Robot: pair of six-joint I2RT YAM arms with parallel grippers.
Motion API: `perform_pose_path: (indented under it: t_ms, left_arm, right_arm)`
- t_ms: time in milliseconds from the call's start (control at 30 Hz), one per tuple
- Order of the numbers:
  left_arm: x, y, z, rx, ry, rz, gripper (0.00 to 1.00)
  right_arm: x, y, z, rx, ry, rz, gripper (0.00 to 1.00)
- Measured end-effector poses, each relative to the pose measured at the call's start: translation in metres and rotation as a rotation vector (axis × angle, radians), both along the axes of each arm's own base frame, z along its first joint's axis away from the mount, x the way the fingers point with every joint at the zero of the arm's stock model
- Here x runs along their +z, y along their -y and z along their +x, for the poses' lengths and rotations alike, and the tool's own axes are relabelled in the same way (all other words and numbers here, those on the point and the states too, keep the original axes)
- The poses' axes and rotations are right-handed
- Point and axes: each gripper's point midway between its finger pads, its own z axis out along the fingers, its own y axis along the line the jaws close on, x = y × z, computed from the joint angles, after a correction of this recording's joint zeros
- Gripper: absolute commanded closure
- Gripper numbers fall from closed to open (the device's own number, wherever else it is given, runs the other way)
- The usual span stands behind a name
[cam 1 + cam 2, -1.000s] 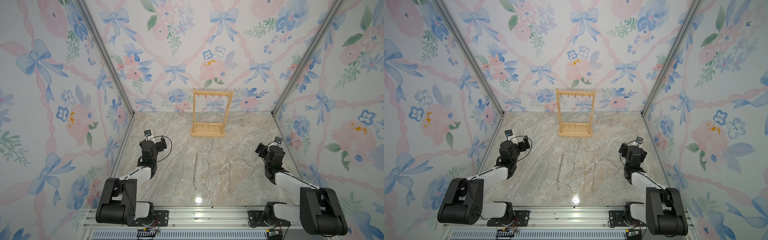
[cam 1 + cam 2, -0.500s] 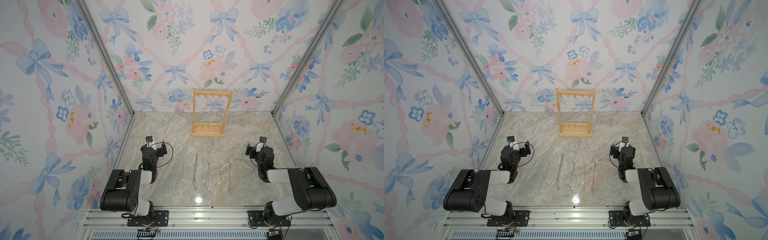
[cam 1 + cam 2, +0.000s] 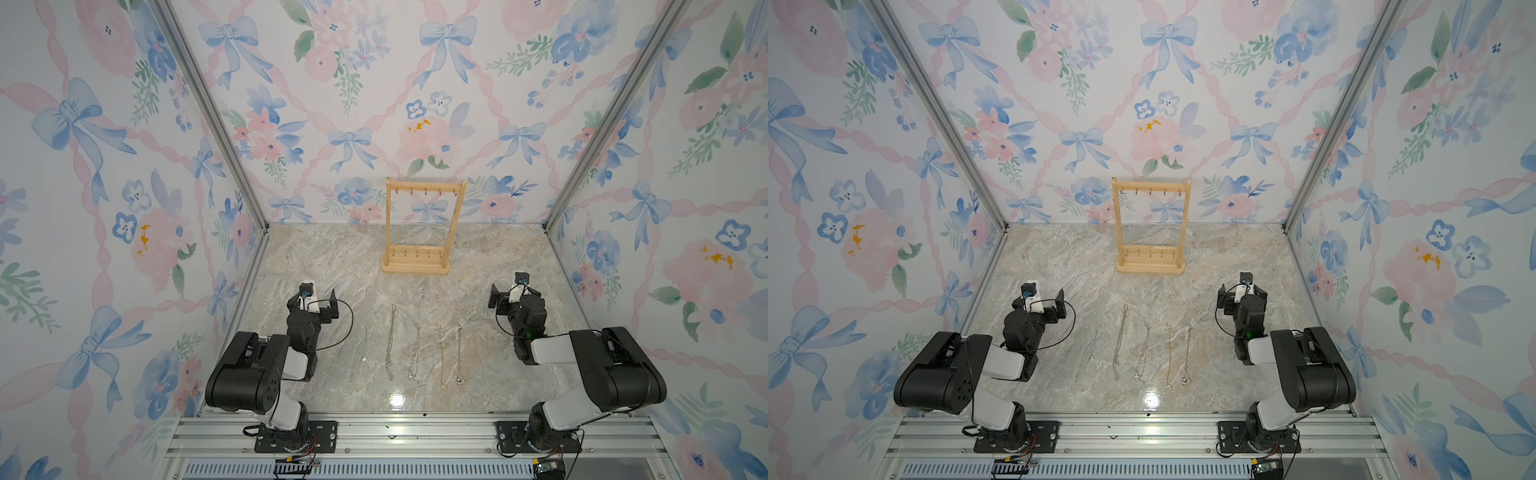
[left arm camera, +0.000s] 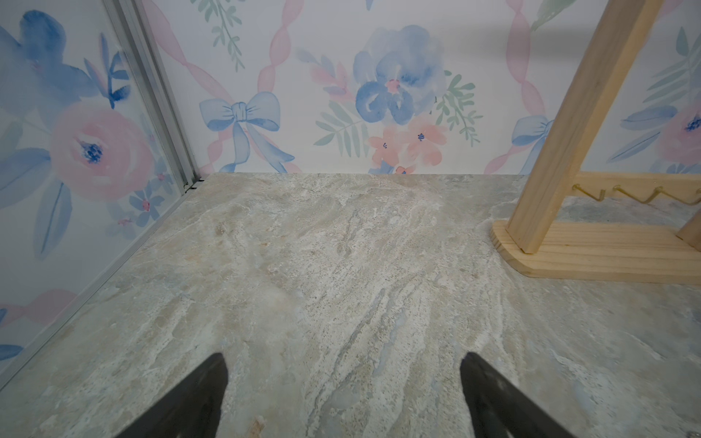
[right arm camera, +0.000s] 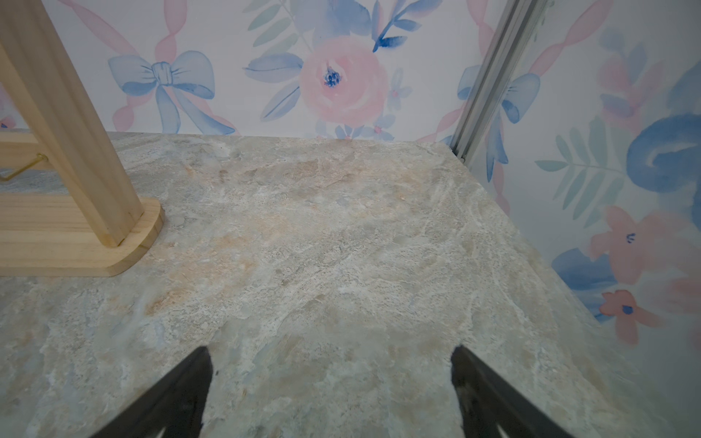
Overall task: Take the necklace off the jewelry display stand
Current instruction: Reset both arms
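Bimanual cell seen from above and from both wrists. The bench (image 3: 332,257) is a flat slab with a grey-beige marble pattern and carries a bright glare spot (image 3: 397,400) by its near edge. Three walls (image 3: 374,83) close it in on the far, left and right sides, papered with pink roses, blue bows and pink ribbon trellis. Aluminium posts (image 3: 216,124) rise from the two far corners. An aluminium rail (image 3: 415,432) runs along the near edge and bears both arm bases.

The jewelry display stand (image 3: 415,267) stands upright near the middle of the far edge, close to the far wall, in both top views (image 3: 1150,266). Small brass hooks (image 3: 426,192) line its top bar and low rail.

Five necklaces lie stretched out side by side on the bench, well apart from the stand and between the two arms, nearer the near edge: (image 3: 365,345), (image 3: 390,345), (image 3: 414,353), (image 3: 440,357), (image 3: 459,353).

The left gripper (image 4: 343,358) hangs low over bare bench toward the left edge, jaws spread wide and grasping nothing. The right gripper (image 5: 330,349) mirrors it toward the right edge, likewise released. Each wrist view catches one upright and a base corner of the stand.
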Motion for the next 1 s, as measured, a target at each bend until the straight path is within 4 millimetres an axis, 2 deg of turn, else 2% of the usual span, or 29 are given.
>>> perform_pose_path:
  t_ms: [1000]
  left_arm:
    - [0.0038,-0.0063,0.0006,0.027,0.015,0.008,0.02]
  right_arm:
    - [-0.0065,-0.0005,-0.0009,0.007,-0.031,0.000,0.01]
